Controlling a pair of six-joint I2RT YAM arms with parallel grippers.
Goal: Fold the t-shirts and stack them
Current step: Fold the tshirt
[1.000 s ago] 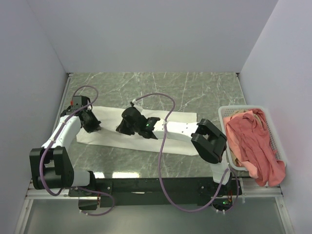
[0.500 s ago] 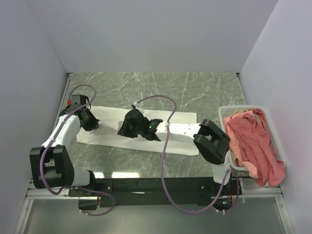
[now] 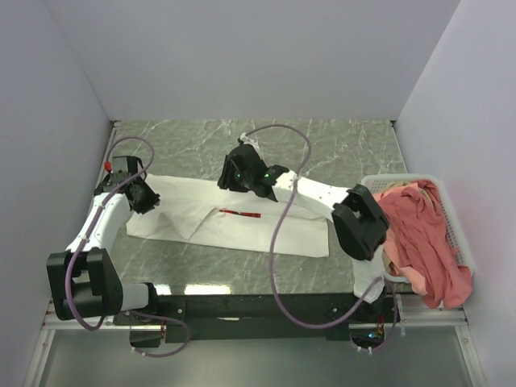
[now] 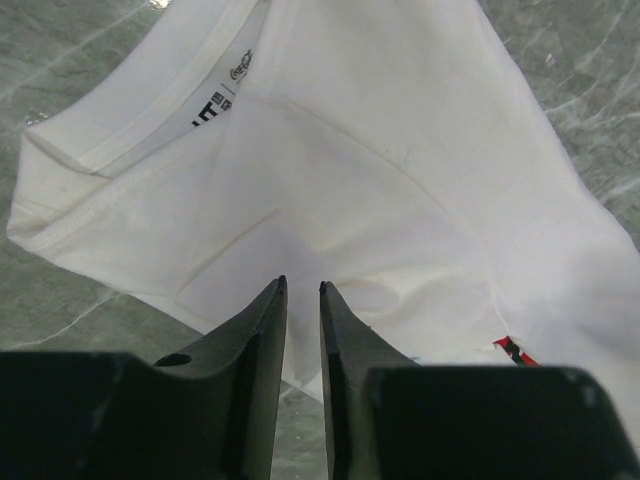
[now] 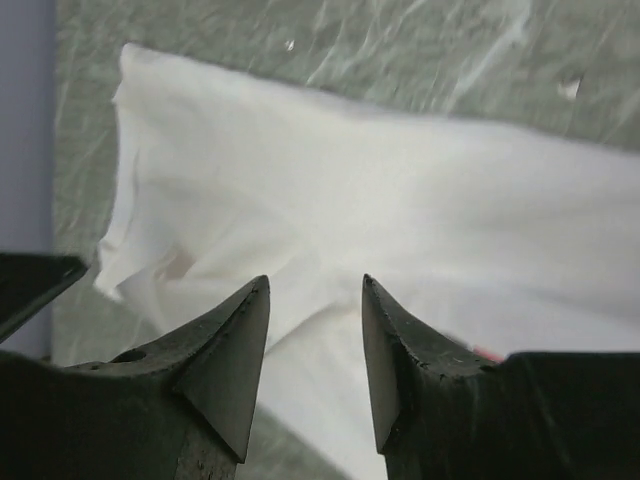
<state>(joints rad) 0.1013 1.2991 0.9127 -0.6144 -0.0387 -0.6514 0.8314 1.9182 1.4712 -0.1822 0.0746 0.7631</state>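
Top external: white t-shirt (image 3: 242, 230), seemingly folded lengthwise

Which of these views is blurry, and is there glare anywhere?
Right wrist view: the white t-shirt looks smeared, the right gripper fingers sharp. Left wrist view: crisp, collar label visible. Top view: even light, pale glare strip along the table's near edge.

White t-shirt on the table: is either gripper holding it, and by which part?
Nothing is held. The white t-shirt lies on the table. The left gripper and right gripper are both over it, jaws apart with nothing between them.
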